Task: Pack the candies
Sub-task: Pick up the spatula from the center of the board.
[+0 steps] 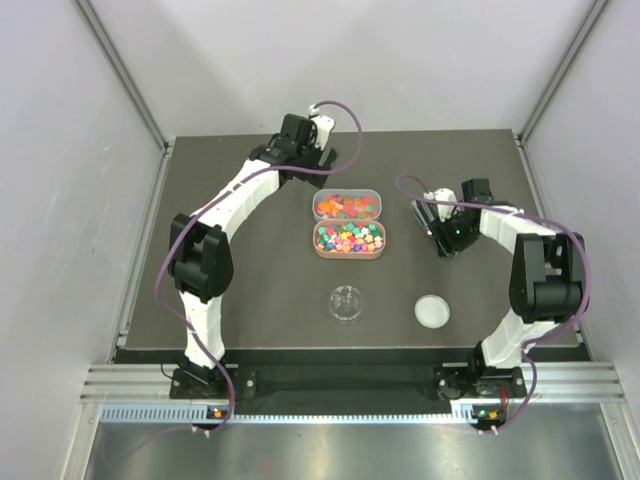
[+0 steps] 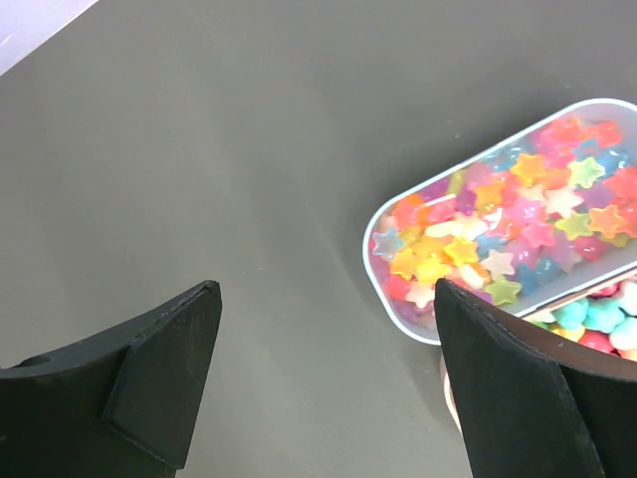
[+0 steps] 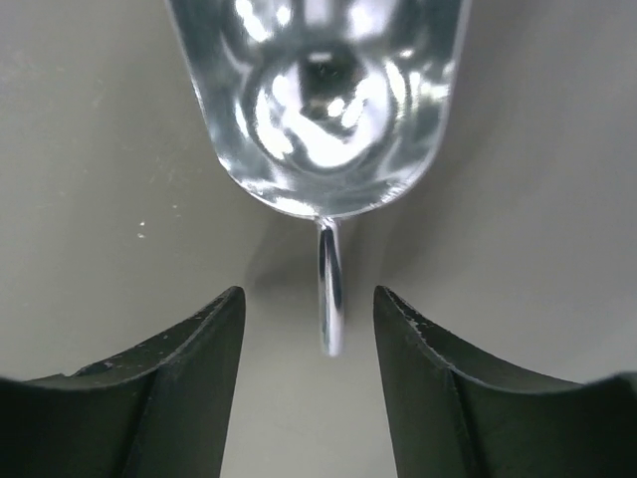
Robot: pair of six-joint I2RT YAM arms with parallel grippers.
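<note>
straddling the thin handle [image 3: 331, 289] of a metal scoop [image 3: 318, 110], the right gripper [image 3: 309, 319] has its two fingers apart, one on each side of the handle and not touching it. it is therefore open and grips nothing. i judge this pose is chosen so that closing the jaws will pinch the handle and leave the bowl of the scoop free in front. the scoop lies flat on the dark table [image 1: 250, 330], behind and to the right of the small round clear jar [image 1: 346, 303]. in the top view i cannot make the scoop out clearly.

the jar stands without a cover, and a white lid [image 1: 432, 311] lies to the right of the jar, apart from it, probably so that the mouth is free for filling. the jar looks empty.

the candies [image 2: 498, 239], small stars in mixed colours, fill two oval boxes just behind the jar. the brown-rimmed oval box [image 1: 318, 240] is nearer to the jar, and the clear oval box [image 1: 316, 205] is directly behind it, side by side with it.

the left gripper [image 2: 328, 368] is wide open and empty, over bare table behind the jar, at the left end of the clear oval box. perhaps it is there to steady a box during scooping, but this is only my guess. packing has not yet begun.
</note>
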